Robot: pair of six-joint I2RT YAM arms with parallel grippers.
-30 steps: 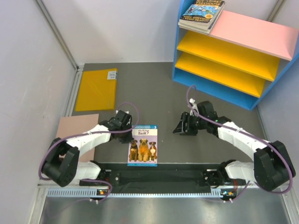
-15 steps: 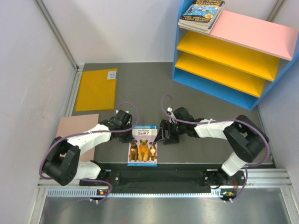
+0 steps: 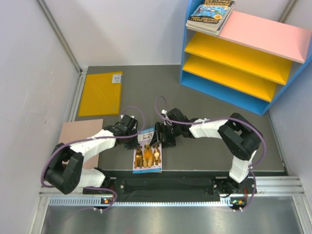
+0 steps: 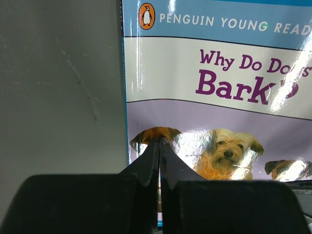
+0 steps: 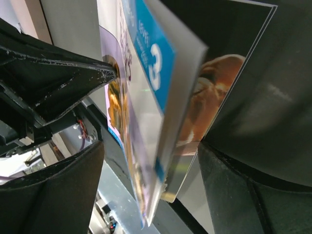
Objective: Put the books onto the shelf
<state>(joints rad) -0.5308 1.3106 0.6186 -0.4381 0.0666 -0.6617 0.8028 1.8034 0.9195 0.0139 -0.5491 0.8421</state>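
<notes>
The blue book with three dogs (image 3: 146,155) lies on the dark mat in front of the arm bases, its right edge raised off the mat. My left gripper (image 3: 135,132) is shut, and its tips (image 4: 160,142) rest on the cover (image 4: 219,73) near the left edge. My right gripper (image 3: 160,136) stands open at the book's right side. In the right wrist view the lifted book edge (image 5: 161,112) sits between the wide-apart fingers (image 5: 253,195) of that gripper (image 5: 151,190), unclamped. Other books (image 3: 210,14) are stacked on the pink top of the shelf (image 3: 263,34).
A yellow book with a white label lies at the back left of the mat, and a pinkish-brown board (image 3: 80,134) sits under the left arm. The shelf's yellow inner boards (image 3: 229,53) face the arms at the back right. White walls close in both sides.
My right arm has swung left from the mat's middle to the book, opening wider. The book's right edge has risen and now sits between its fingers. The left gripper has stayed put.
</notes>
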